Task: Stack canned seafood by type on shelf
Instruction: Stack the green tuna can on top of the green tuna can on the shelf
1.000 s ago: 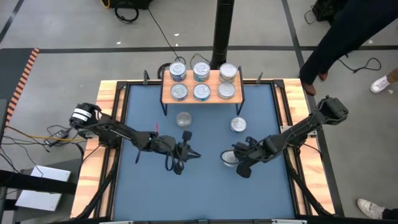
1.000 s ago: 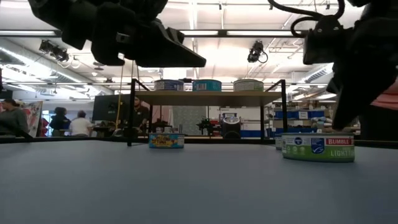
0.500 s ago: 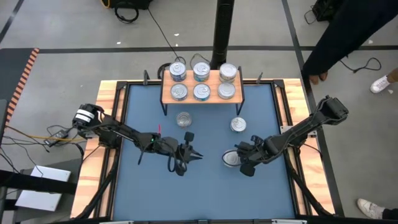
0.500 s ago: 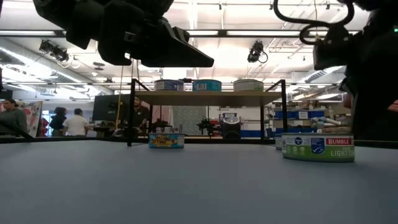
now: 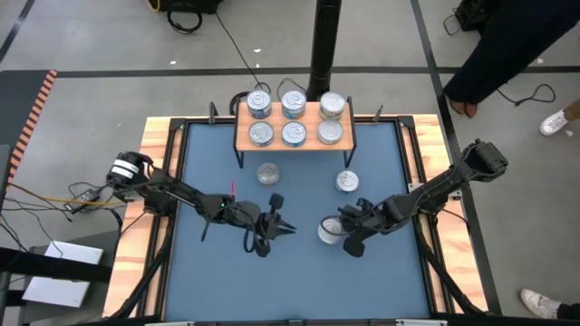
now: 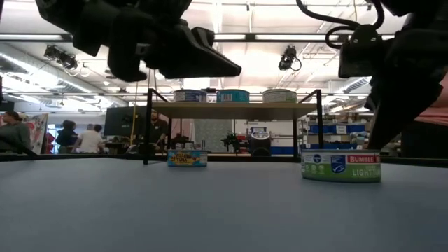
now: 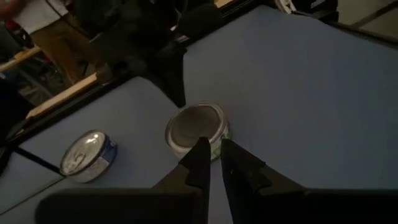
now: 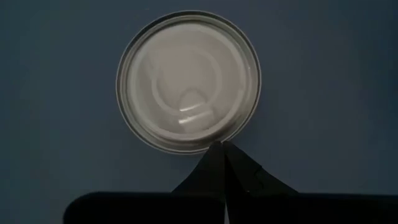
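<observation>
A flat tin with a green side label (image 6: 341,166) stands on its base on the blue mat (image 5: 299,272), also seen from above (image 5: 330,231) (image 8: 188,81). My right gripper (image 8: 221,147) (image 5: 344,234) is shut, its tips at the tin's rim on the side toward the table's right edge. My left gripper (image 5: 288,227) (image 7: 214,148) is slightly open and empty, raised above the mat (image 6: 234,70), pointing at the tin from the left. The light-wood shelf (image 5: 308,134) at the far edge carries several tins in two rows. My right gripper touches the green-label tin with its shut fingertips (image 8: 214,155) against the side wall under the rim (image 8: 208,147), on the tin's side toward the table's right edge. The fingers slant down at it from the right (image 6: 383,126). The tin stays flat on the mat.
Two loose tins stand on the mat in front of the shelf: one with a blue-yellow label (image 5: 267,172) (image 6: 187,159), one with a blue label (image 5: 347,182) (image 7: 87,155). Wooden rails (image 5: 156,181) edge the mat. A person (image 5: 507,54) stands beyond the far right corner.
My right gripper drew slightly back, then moved toward the table's left edge, and the green-label tin has slid a short way left along the mat, still flat. My left gripper has drifted slightly toward the tin.
</observation>
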Robot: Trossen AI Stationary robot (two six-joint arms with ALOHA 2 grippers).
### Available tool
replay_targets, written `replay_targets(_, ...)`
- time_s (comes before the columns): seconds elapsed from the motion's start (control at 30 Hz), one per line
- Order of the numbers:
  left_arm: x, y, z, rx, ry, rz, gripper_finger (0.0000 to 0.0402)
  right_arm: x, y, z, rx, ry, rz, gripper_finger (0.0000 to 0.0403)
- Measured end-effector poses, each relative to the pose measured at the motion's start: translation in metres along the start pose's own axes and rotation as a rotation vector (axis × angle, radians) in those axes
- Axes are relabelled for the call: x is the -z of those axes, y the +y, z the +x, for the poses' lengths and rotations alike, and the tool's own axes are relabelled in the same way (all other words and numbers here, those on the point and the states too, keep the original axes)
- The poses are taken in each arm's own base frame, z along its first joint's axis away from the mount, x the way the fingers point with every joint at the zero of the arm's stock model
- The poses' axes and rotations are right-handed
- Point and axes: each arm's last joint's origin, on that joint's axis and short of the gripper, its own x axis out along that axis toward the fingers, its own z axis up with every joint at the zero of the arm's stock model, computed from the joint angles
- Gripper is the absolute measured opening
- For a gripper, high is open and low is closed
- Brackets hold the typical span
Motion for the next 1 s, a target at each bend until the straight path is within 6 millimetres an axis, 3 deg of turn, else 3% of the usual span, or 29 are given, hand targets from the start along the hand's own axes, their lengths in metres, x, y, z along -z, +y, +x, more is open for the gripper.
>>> replay_targets(0.3, 0.014, -0.009, 0.011, 0.007, 0.048, 0.024, 0.0055, 0.003, 0.000, 0.002, -0.009, -0.003, 0.010, 0.0000)
replay_targets(1.0, 0.013, -0.009, 0.011, 0.000, 0.034, 0.001, 0.0056, 0.006, 0.004, -0.002, -0.002, 0.018, 0.003, 0.0000)
